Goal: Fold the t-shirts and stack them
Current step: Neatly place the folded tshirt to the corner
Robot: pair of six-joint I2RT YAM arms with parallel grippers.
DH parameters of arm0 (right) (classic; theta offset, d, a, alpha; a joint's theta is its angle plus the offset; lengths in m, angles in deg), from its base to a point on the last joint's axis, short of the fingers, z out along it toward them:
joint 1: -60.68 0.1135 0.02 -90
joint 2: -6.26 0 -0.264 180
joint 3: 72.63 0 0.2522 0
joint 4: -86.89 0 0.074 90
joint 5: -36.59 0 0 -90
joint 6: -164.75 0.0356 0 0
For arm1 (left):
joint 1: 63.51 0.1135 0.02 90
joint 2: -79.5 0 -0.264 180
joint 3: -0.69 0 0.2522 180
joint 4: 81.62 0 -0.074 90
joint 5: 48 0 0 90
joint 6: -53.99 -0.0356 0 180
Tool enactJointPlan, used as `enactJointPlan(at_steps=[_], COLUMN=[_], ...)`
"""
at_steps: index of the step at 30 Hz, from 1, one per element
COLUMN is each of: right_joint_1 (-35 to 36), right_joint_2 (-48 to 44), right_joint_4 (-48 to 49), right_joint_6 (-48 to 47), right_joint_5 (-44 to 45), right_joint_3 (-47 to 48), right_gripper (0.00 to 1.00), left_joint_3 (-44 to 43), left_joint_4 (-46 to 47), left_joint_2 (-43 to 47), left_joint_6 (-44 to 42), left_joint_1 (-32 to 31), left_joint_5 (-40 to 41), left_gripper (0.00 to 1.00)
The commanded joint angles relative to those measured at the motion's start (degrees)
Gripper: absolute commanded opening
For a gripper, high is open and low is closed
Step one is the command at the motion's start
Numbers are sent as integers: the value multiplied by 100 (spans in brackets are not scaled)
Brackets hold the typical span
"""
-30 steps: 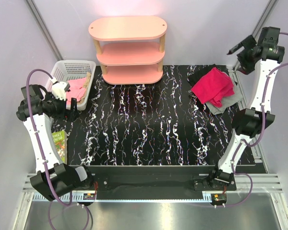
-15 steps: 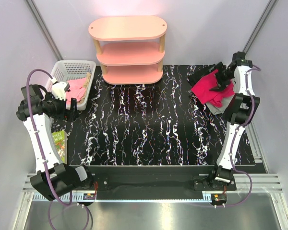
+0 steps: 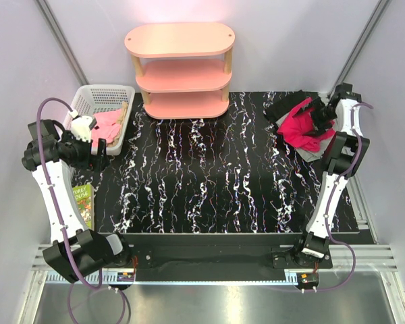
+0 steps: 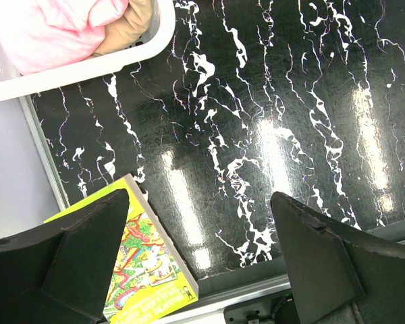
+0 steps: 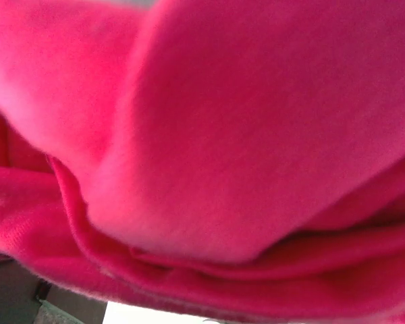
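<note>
Over at the far right corner of the table (image 3: 209, 182), the red t-shirt (image 3: 298, 127) lies crumpled on the grey t-shirt (image 3: 313, 153). The right gripper (image 3: 320, 116) presses down into the red cloth with its jaws spread wide; I cannot tell whether any fold sits between them. The left gripper (image 4: 199, 229) hangs released and empty above the table, near a book (image 4: 148, 270) and a white basket (image 3: 88, 94).

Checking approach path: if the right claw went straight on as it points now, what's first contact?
The crumpled crimson-red cloth t-shirt: it fills the right wrist view, so the right claw looks nearly on it. A light grey cloth t-shirt lies beneath; exact gap unclear.
</note>
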State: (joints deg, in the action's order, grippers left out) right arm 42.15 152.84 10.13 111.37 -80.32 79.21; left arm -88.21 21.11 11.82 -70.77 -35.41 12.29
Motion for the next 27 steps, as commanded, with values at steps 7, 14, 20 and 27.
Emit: enactJointPlan(at_steps=[7,14,20,27], right_joint_1=[156,147,156,173], right_joint_2=[-798,-298,45,398], right_joint_4=[192,718,1043,1159], right_joint_6=[-191,372,188,21], right_joint_5=[-955,-1342,-1237,-1236], right_joint_3=[1226,1688,713,500], right_gripper=[100,100,100,100], left_joint_3=[-116,-45,209,605], left_joint_4=[14,14,14,-74], left_joint_2=[123,115,106,475], left_joint_6=[84,145,198,163], left_joint_1=[29,20,29,29], left_joint_5=[-131,18,89,53], left_gripper=[92,92,92,92])
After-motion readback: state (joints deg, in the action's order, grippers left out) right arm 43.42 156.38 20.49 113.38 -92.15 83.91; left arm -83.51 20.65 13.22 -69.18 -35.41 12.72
